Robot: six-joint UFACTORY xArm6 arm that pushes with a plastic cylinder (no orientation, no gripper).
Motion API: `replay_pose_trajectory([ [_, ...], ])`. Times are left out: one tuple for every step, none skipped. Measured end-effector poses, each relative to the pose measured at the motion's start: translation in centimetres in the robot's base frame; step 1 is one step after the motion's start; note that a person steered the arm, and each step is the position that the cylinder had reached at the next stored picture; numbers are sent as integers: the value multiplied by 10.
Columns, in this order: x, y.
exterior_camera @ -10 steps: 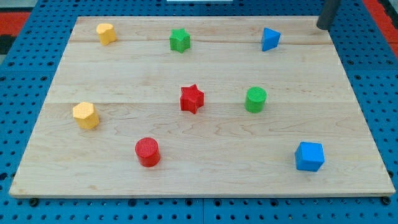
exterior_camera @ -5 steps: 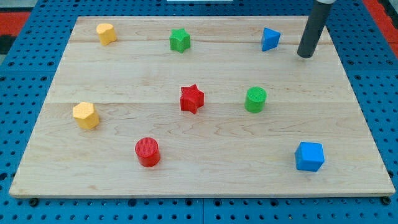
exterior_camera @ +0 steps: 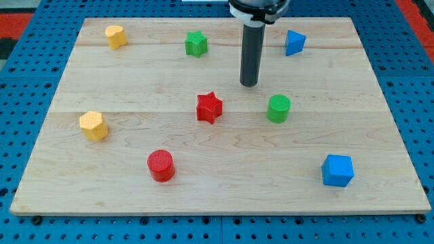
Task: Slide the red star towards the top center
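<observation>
Your tip (exterior_camera: 249,84) rests on the wooden board (exterior_camera: 135,81), in the upper middle area, a little toward the view's right of centre. The rod stands upright and descends from the view's top edge. It carries nothing and touches no block.

The red star (exterior_camera: 209,108) lies near the centre of the board. From your tip, it sits toward the view's lower left, near but apart, with bare wood between the two.

The green cylinder (exterior_camera: 279,108) lies toward the view's lower right of your tip, also near but apart. Your tip stands above the gap between these two blocks.

Other blocks:
- The green star (exterior_camera: 196,44) is near the top edge, left of the rod.
- The blue triangular block (exterior_camera: 294,42) is near the top edge, right of the rod.
- One yellow block (exterior_camera: 116,36) is near the top left corner.
- A second yellow block (exterior_camera: 93,125) is near the left edge.
- The red cylinder (exterior_camera: 161,165) is near the bottom edge, left of centre.
- The blue cube (exterior_camera: 338,170) is near the bottom right corner.
</observation>
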State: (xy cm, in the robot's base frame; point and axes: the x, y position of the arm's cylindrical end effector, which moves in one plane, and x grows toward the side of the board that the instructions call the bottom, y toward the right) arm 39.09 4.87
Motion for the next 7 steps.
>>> replay_pose_trajectory([
  [38,-11],
  [71,-14],
  [84,-54],
  [86,-82],
  [72,-82],
  [59,-104],
  [42,-118],
])
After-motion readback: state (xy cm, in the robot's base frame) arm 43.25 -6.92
